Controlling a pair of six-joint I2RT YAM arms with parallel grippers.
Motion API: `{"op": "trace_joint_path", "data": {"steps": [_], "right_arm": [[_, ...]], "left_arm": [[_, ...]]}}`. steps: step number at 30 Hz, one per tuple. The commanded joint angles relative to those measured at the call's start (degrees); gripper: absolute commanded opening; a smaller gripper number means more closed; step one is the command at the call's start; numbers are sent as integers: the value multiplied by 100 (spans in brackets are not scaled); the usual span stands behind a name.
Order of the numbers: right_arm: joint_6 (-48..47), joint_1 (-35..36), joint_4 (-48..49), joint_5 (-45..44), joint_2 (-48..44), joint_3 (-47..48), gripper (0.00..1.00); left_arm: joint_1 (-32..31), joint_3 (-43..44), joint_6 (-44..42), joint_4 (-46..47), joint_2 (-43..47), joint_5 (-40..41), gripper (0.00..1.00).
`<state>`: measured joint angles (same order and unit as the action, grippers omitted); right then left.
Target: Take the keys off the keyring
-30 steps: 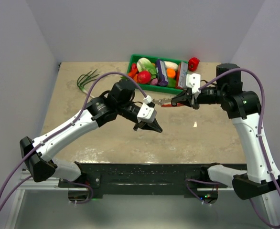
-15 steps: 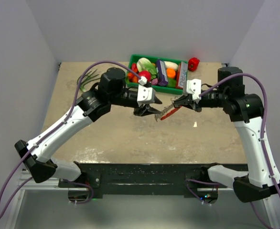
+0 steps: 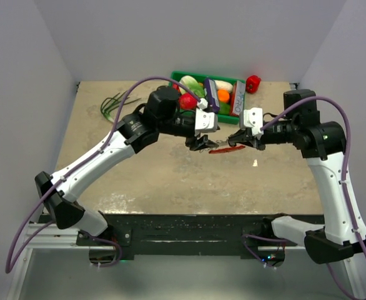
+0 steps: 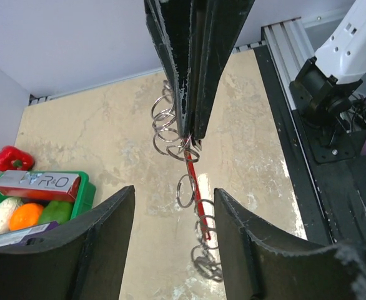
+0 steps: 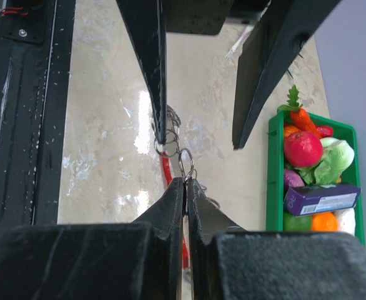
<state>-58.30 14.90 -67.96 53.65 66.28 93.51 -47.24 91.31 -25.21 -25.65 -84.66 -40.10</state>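
The keyring (image 5: pixel 186 164) is a chain of thin silvery rings (image 4: pixel 186 190) with a red curved tag (image 4: pixel 195 187), hanging above the table. My right gripper (image 5: pixel 186 182) is shut on one ring of it; in the left wrist view it (image 4: pixel 189 132) comes in from the top. My left gripper (image 4: pixel 173 189) is open, its fingers standing on either side of the hanging rings without touching them. From above, the left gripper (image 3: pixel 198 142) and right gripper (image 3: pixel 239 139) face each other, with the red tag (image 3: pixel 227 149) between them. I cannot make out the keys among the rings.
A green tray (image 5: pixel 272 181) of toy vegetables and a purple box stands at the back of the table. Beside it is a red pepper (image 3: pixel 253 82). Green onions (image 3: pixel 111 103) lie at the back left. A small white scrap (image 3: pixel 255 163) lies near the right arm.
My left gripper has opened and swung away from the near middle of the table, up to the bunch. The right gripper has stayed shut on the ring.
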Motion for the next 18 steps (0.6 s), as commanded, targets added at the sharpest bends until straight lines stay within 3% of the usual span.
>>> {"op": "trace_joint_path", "data": {"steps": [1, 8, 18], "right_arm": [[-409, -4, -453, 278, 69, 395, 0], [-1086, -4, -1263, 85, 262, 702, 0], [-1043, 487, -1246, -557, 385, 721, 0]], "left_arm": [[-153, 396, -282, 25, -191, 73, 58], [-145, 546, -335, -63, -226, -130, 57], [-145, 547, -440, -54, -200, -139, 51]]}}
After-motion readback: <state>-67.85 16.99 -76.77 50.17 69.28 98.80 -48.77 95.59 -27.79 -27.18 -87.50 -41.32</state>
